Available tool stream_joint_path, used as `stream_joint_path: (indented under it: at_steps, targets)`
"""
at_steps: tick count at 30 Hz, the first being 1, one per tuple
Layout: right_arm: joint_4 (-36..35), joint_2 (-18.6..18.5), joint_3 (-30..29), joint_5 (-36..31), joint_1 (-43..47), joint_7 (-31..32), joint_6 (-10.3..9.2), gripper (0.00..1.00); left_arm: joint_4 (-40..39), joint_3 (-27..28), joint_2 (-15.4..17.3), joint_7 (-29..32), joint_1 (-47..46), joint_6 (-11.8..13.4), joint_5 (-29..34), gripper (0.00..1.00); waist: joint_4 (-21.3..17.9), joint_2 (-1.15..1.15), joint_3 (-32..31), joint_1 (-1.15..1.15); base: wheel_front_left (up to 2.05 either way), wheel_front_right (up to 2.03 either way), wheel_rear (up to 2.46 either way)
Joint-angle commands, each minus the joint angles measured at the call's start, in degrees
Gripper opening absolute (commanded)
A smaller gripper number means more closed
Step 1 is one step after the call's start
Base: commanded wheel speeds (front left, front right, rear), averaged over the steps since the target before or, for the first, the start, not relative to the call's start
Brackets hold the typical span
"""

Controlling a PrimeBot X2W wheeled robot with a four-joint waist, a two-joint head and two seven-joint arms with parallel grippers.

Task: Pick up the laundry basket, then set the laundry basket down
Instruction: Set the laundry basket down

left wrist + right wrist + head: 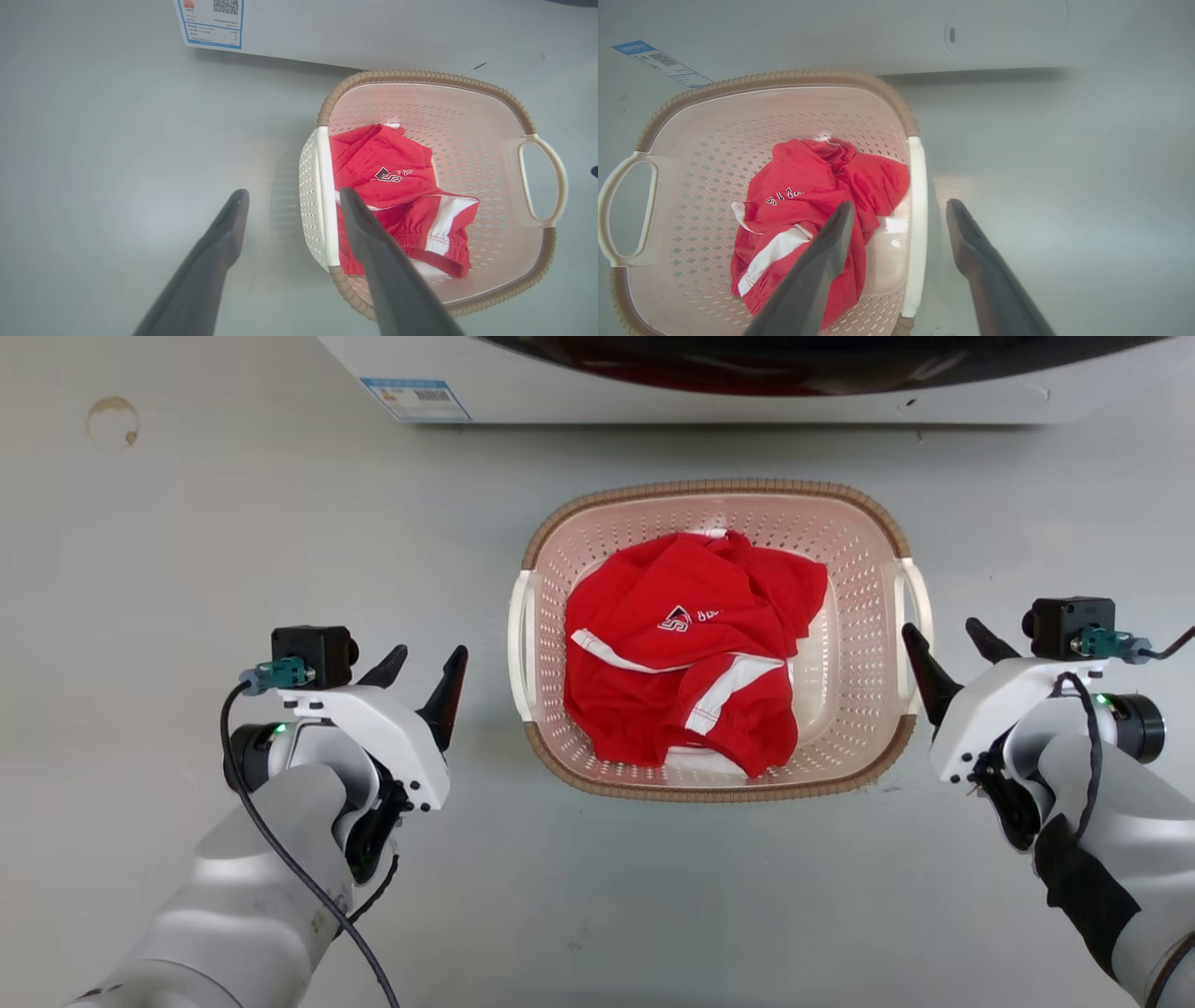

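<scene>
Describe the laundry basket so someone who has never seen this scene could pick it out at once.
Find the white washing machine at the far edge of the grey floor; in front of it, between the left gripper and the right gripper, sits the laundry basket. Nothing else is pale pink and perforated, with a brown woven-look rim, white side handles and a red garment inside.

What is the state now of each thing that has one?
laundry basket: upright on the floor, not gripped.
red garment: crumpled inside the basket.
left gripper: open, empty, beside the left handle.
right gripper: open, empty, beside the right handle.
washing machine: door state not visible.
</scene>
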Motion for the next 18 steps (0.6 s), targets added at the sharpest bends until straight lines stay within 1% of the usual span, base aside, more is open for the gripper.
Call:
stream_joint_path:
  at_steps: [1,12,18]
  targets:
    - [-0.2,0.14,0.82,0.5,3.06,-0.64,-0.21,1.0,0.38,1.49,1.27,-0.6,1.72,0.51,-0.43,1.0,0.33,0.0,-2.69,0.0,0.0,0.0,0.0]
    - [-2.78,0.14,2.91,2.42,8.14,-0.76,-0.21,1.0,2.28,5.96,0.44,-0.6,8.58,0.51,-0.73,1.0,0.94,0.0,-13.48,0.0,0.0,0.0,0.0]
    - [-5.86,-0.02,1.42,-0.15,10.44,-0.77,-0.21,1.0,0.93,9.64,1.72,-0.6,11.75,0.51,2.39,1.0,0.99,0.0,-19.49,0.0,0.0,0.0,0.0]
